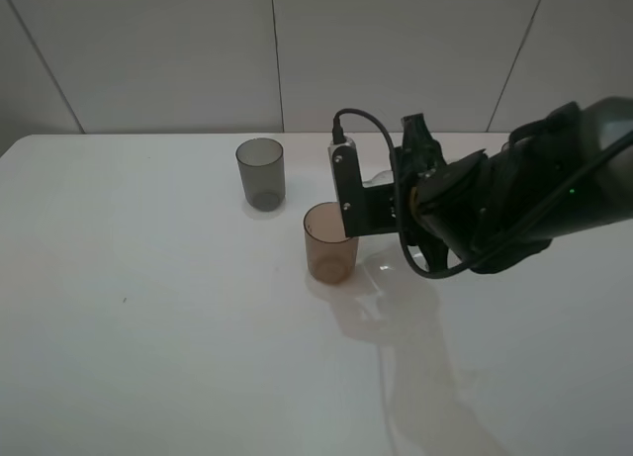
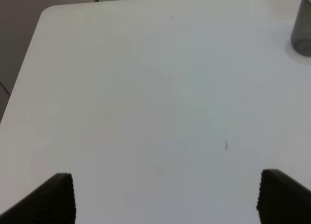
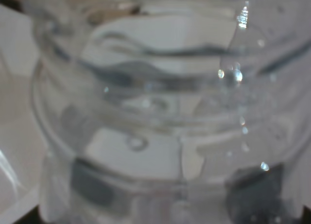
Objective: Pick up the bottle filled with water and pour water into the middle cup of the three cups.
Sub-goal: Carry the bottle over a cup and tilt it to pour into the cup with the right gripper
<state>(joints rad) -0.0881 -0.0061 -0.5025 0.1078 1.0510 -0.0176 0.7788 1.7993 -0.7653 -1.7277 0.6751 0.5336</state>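
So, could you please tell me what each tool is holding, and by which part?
Right tool grips the bottle, seemingly around its body; left tool holds nothing.

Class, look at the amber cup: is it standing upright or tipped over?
Upright. The amber cup stands on its base on the table, with its open rim facing up.

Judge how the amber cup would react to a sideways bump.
The amber cup looks like thin translucent plastic with little visible inside, so probably light and prone to sliding on the smooth white table. Upright and straight-sided, it might tip if knocked near the rim, then roll.
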